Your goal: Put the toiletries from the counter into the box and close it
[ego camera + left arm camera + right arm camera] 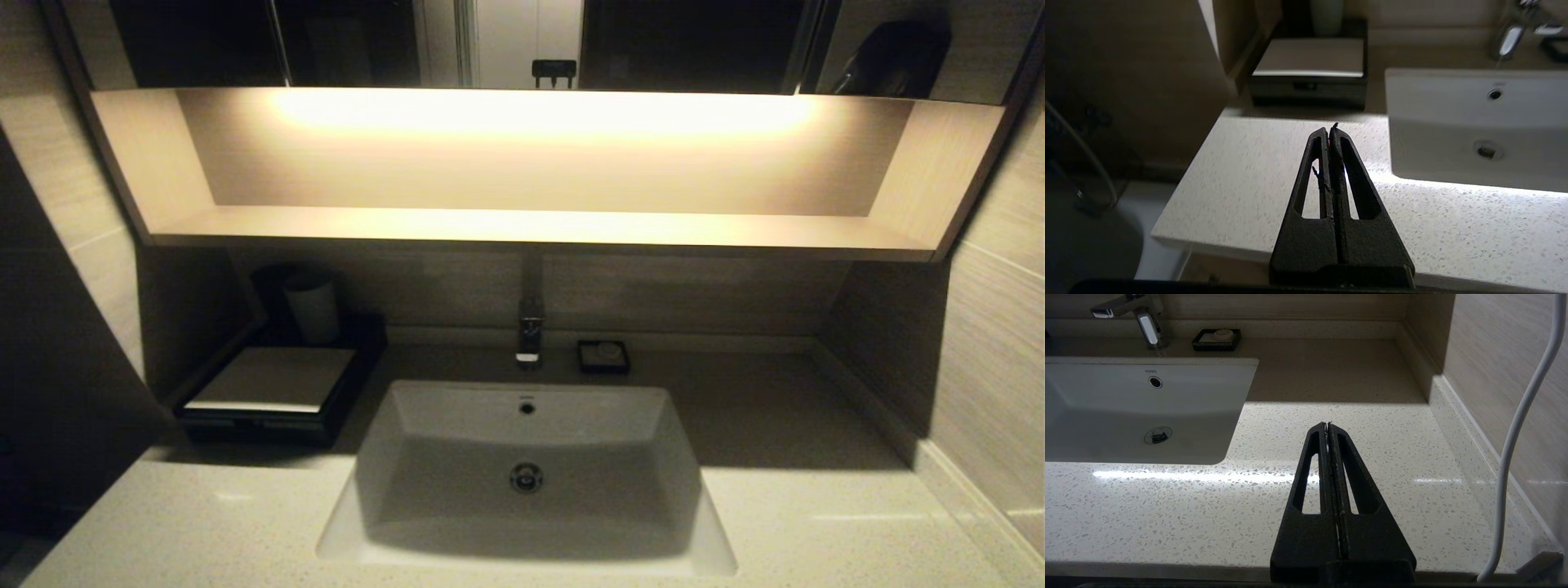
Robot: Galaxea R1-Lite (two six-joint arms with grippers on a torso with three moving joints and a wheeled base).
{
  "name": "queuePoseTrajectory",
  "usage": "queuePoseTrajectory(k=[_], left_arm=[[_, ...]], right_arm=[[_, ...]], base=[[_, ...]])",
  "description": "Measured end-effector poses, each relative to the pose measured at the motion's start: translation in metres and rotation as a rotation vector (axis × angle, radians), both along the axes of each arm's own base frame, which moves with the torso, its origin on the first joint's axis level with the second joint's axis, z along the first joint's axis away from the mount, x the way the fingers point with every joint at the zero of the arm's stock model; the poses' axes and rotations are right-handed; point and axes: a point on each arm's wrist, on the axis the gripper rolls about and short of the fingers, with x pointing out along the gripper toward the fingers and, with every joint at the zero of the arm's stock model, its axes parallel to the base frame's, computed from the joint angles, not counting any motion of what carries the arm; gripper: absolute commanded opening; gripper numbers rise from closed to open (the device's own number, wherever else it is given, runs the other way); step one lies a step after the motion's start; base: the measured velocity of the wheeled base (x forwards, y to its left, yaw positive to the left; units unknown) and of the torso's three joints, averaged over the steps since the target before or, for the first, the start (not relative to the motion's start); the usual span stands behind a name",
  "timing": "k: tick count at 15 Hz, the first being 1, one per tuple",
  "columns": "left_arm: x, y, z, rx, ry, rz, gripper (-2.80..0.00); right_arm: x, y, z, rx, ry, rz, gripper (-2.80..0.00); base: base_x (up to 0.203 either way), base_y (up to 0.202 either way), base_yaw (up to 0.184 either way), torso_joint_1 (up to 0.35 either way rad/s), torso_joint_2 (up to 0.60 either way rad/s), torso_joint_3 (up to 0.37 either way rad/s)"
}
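Left gripper (pixel 1329 130) clenched shut with nothing in it, hanging over the front-left stretch of the counter (pixel 1257 171), tips aimed roughly toward the box (pixel 1308 61). Right gripper (pixel 1327 425) same deal, pressed shut and empty, parked over the right side of the counter, a white cable (pixel 1519 428) dangling just beside it along the wall. Neither arm visible from the head camera. Box tucked in the back-left corner beside the sink (pixel 457 408), drawer front looking flush with the body, so closed as far as can be told. No toiletries to spot anywhere on the stone, left or right of the basin, except the soap in its dish by the faucet; the rest presumably inside the box, but can't confirm from here. So, best guess: last step done or as good as done, both packing and closing. Next move probably nothing more than a pull-back to rest, maybe one nudge on the drawer front if not fully seated. Room-wise: plenty of bare counter in front of the box, but a dark wall close on the left, the pale cup (pixel 312 306) standing right behind the box, and the sink rim just to the side. Worth minding the counter's front edge right under the left gripper too.
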Motion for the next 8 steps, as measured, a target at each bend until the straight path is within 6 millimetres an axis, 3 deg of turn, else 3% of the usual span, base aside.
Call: queuePoseTrajectory(k=[8], left_arm=[[-0.013,-0.001,-0.029,0.027,-0.102,-0.053,-2.80]], right_arm=[[0.000,0.000,0.000,0.000,0.000,0.000,-2.80]], base=[[0.000,0.000,0.000,0.000,0.00,0.000]])
